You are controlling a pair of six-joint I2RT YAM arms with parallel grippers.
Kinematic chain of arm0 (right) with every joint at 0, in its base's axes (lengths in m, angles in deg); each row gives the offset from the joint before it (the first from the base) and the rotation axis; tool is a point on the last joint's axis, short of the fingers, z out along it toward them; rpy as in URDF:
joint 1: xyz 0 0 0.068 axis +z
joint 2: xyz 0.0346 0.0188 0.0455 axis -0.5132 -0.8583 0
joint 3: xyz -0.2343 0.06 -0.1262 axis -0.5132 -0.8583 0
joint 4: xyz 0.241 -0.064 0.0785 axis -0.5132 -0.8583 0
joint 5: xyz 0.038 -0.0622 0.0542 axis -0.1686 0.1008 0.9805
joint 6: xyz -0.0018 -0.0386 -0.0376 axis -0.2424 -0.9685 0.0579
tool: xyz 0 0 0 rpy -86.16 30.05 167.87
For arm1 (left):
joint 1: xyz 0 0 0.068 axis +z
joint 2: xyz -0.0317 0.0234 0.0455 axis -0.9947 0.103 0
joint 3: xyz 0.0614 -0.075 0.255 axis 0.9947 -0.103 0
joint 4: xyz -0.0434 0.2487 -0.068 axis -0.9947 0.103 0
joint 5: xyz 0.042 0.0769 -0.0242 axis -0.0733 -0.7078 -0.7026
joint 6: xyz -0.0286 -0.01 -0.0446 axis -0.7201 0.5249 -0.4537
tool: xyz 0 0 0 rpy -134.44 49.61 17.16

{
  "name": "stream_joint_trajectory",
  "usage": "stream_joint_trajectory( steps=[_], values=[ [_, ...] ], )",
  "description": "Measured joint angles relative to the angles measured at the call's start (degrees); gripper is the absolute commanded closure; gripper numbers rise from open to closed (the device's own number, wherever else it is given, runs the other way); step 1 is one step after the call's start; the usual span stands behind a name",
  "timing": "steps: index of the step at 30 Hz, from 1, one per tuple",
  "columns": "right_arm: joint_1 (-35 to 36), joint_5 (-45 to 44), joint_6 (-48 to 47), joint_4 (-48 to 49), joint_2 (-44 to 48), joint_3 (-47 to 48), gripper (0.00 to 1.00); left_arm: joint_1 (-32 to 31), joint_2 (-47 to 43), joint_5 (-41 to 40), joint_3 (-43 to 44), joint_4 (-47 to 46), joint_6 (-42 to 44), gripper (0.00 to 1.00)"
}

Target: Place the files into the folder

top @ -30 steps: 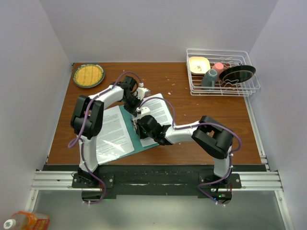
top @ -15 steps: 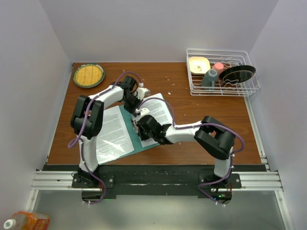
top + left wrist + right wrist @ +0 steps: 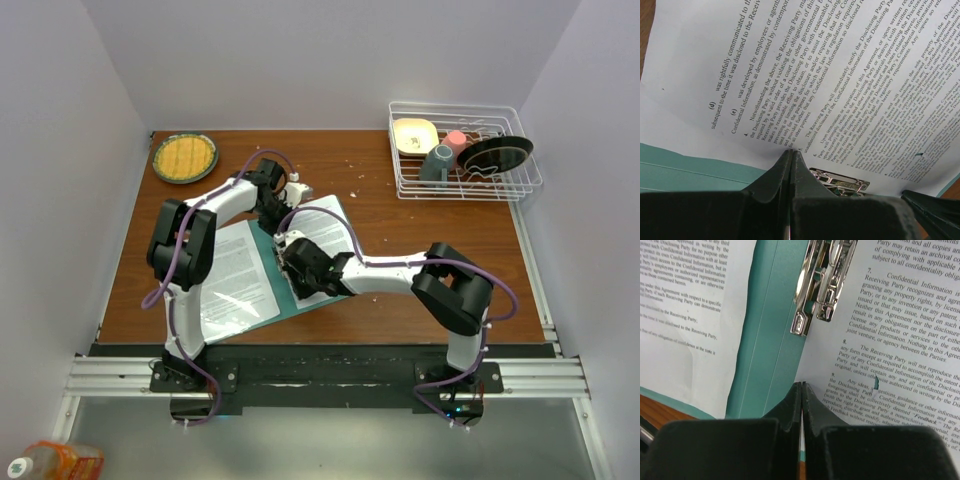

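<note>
Locate the folder lying open on the worktop. Of the files, one sheet lies flat on the left leaf and another lies over the right leaf, beside the metal clip. The left hand is fully closed, pinching that right sheet's left edge, which rides above the clip. The right hand is fully closed on the same sheet's near-left corner, beside the spine

Just past the left claw we read on the files "(e) was developed by employees or agents". Right of the right claw they show "7. Confidential Information" and "Feedback".
</note>
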Motion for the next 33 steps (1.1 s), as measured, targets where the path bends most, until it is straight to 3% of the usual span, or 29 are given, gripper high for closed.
stream_joint_trajectory(
  steps=[2, 5, 7, 8, 12, 15, 17, 22, 25, 31, 32, 33],
  values=[
    [0.04, 0.17, -1.16, -3.91, -0.02, 1.84, 0.96, 0.00, -0.07, -0.04, 0.00, 0.00, -0.02, 1.00],
    [0.00, 0.17, -2.97, -8.85, 0.00, 4.61, 0.78, 0.00, -0.11, -0.76, 0.50, 0.35, -0.02, 0.90],
    [-0.11, 0.20, -4.28, -10.43, 0.42, 5.99, 0.70, 0.00, -0.11, -1.99, 1.51, 1.33, -0.04, 0.72],
    [-0.15, 0.17, -5.03, -10.97, 1.05, 6.32, 0.67, 0.09, -0.11, -2.56, 2.43, 2.12, -0.24, 0.57],
    [-0.20, 0.22, -7.61, -12.35, 5.55, 6.34, 0.58, 0.39, -1.44, -4.28, 7.08, 5.55, -0.22, 0.47],
    [-0.20, 0.26, -9.94, -11.41, 11.67, 5.09, 0.54, 0.98, -7.76, -6.01, 9.46, 7.96, -0.02, 0.45],
    [-0.04, 0.68, -11.93, -6.58, 15.96, 0.79, 0.31, 2.21, -12.33, -6.58, 9.03, 8.02, 0.55, 0.46],
    [3.82, 1.09, -18.58, 1.11, 25.11, -12.35, 0.30, 10.56, -21.84, -9.60, 0.81, 6.19, 3.08, 0.51],
    [7.08, 1.70, -21.57, 4.87, 22.73, -13.07, 0.29, 16.22, -19.30, -12.70, -4.07, 4.61, 3.67, 0.53],
    [14.86, -0.02, -27.69, 10.14, 16.55, -12.37, 0.28, 17.73, -10.54, -15.23, -7.48, 4.11, 3.74, 0.55],
    [16.15, -0.37, -28.57, 10.91, 15.47, -12.09, 0.15, 17.73, -9.94, -15.61, -7.48, 3.63, 3.74, 0.56],
    [17.25, -0.94, -29.49, 11.74, 14.53, -11.80, 0.14, 17.73, -9.77, -15.89, -7.48, 3.17, 3.74, 0.56]
  ],
)
